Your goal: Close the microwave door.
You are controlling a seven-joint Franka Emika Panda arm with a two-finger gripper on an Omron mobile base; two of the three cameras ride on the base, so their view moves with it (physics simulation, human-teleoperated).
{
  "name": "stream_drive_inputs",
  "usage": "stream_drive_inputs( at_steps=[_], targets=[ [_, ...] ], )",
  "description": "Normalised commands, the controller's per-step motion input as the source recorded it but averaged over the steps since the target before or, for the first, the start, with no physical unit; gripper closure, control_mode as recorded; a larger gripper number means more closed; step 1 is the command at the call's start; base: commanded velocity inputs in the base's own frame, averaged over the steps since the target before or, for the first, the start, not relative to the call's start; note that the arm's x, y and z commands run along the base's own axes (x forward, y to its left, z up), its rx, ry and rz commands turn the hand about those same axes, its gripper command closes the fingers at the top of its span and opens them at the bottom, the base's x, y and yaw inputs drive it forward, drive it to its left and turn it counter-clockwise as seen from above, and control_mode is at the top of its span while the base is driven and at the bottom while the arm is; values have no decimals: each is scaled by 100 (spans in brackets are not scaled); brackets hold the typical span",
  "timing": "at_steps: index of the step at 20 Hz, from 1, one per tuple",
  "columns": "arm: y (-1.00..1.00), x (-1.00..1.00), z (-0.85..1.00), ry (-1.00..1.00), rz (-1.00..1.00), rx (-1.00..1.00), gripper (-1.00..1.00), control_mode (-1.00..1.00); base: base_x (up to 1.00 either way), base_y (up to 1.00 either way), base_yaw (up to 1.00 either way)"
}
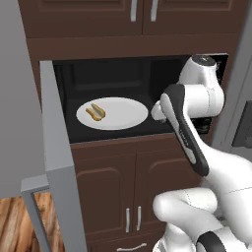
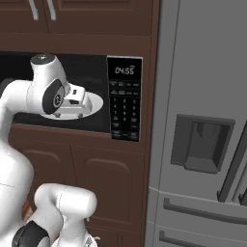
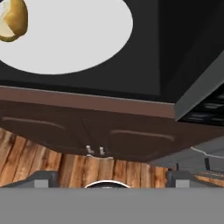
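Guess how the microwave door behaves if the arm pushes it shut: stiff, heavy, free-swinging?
The door looks like a rigid grey panel, so it likely won't flex. It stands wide open, hinged at the left of the microwave, so a push should swing it in an arc. Its size suggests some weight.

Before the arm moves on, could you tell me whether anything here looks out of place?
Yes: the microwave door stands swung wide open on the left, leaving the microwave cavity exposed, with a white plate holding a small piece of food inside. Nothing looks spilled or damaged.
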Motion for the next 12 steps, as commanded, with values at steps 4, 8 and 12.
stream_drive_inputs(
  at_steps=[4, 8, 12],
  targets=[
    [43, -80, 13, -37, 0, 0, -100, -100, 0, 0, 0],
    [63, -89, 25, -35, 0, 0, -100, -100, 0, 0, 0],
    [64, -61, 26, -36, 0, 0, -100, -100, 0, 0, 0]
  ],
)
